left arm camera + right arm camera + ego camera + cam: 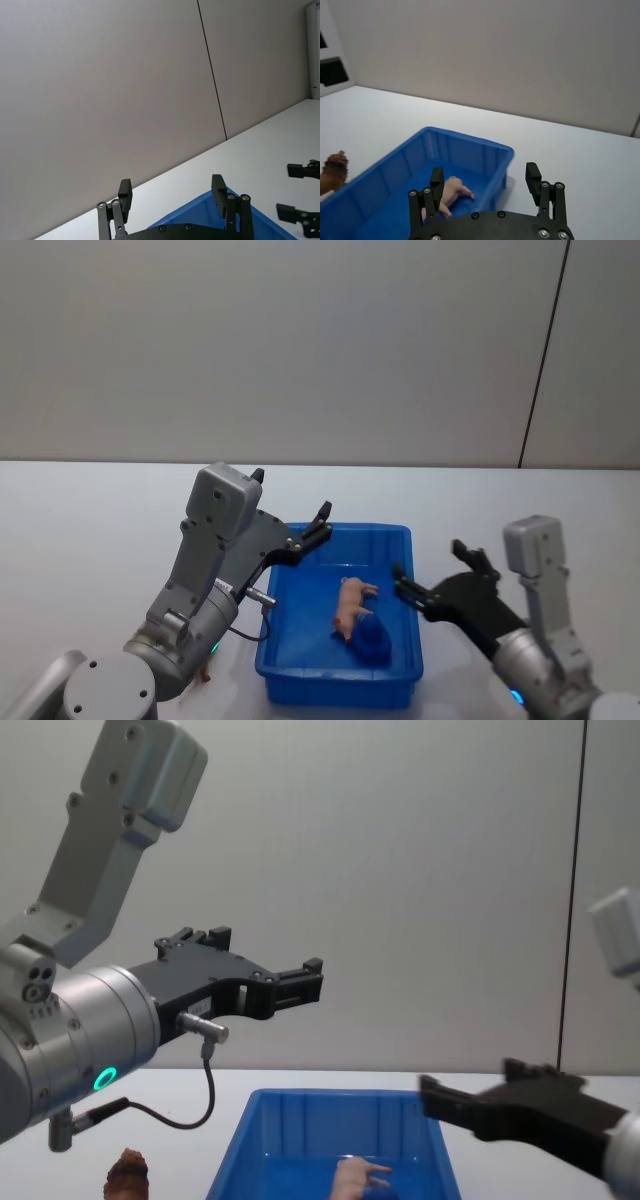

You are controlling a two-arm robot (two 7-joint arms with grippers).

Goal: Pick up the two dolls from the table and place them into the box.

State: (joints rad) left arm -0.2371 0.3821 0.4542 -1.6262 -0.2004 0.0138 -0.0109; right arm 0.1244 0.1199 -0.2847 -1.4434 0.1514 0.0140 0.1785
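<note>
Left of the box (340,687), out on the desk (100,520), the brown doll (130,1172) stands near the blue wall, below my left pincer (171,187) and closer to the robot's body. That pincer hangs spread and empty above the box's left rim. The pink doll (352,608) already lies inside the box. My right pincer (432,568), also spread and empty, hovers off the right wall, with the whole box between it and the brown doll. I judge the left arm nearer; it would need to pull back and come down.
</note>
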